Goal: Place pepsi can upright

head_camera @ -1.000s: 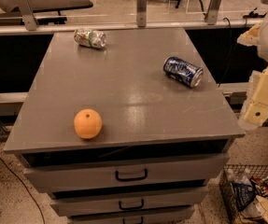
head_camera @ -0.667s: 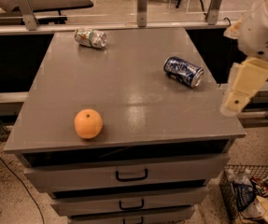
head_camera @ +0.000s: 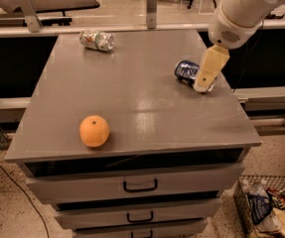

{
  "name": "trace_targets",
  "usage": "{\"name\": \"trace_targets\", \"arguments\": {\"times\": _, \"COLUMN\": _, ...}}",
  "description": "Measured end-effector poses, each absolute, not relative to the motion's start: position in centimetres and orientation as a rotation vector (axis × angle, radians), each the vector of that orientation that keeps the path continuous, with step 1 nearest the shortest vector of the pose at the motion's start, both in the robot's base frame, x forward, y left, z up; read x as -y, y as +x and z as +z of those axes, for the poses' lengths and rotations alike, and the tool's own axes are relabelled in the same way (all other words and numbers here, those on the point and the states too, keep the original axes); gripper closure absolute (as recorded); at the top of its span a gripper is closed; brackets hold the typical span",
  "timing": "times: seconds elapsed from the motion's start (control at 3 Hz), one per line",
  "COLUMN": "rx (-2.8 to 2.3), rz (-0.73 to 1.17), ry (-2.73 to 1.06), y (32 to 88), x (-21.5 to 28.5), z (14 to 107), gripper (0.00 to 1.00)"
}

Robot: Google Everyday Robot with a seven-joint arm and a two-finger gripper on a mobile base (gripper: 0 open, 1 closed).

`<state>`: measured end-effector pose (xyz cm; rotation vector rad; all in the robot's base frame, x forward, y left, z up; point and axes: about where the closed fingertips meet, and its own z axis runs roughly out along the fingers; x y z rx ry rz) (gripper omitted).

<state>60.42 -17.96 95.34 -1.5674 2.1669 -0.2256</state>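
The pepsi can, dark blue with white marks, lies on its side near the right edge of the grey cabinet top. My gripper hangs from the white arm at the upper right and is in front of the can's right end, covering part of it. Only one cream-coloured finger shows, pointing down and to the left. Whether it touches the can I cannot tell.
A silver-white can with green and red marks lies on its side at the back left. An orange sits near the front left. Drawers are below. A wire basket of wrappers stands on the floor at right.
My gripper has swung in from the right side, off the cabinet, leftward and toward the back until it is over the pepsi can. The can, orange and other can have not moved.
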Motion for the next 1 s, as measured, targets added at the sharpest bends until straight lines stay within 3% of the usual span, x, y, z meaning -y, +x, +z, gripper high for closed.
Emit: {"name": "trace_targets", "arguments": {"times": 1.0, "rx": -2.378, "rz": -0.123, "ry": -1.402, "y": 69.3, "x": 16.0, "z": 86.9, "gripper": 0.0}}
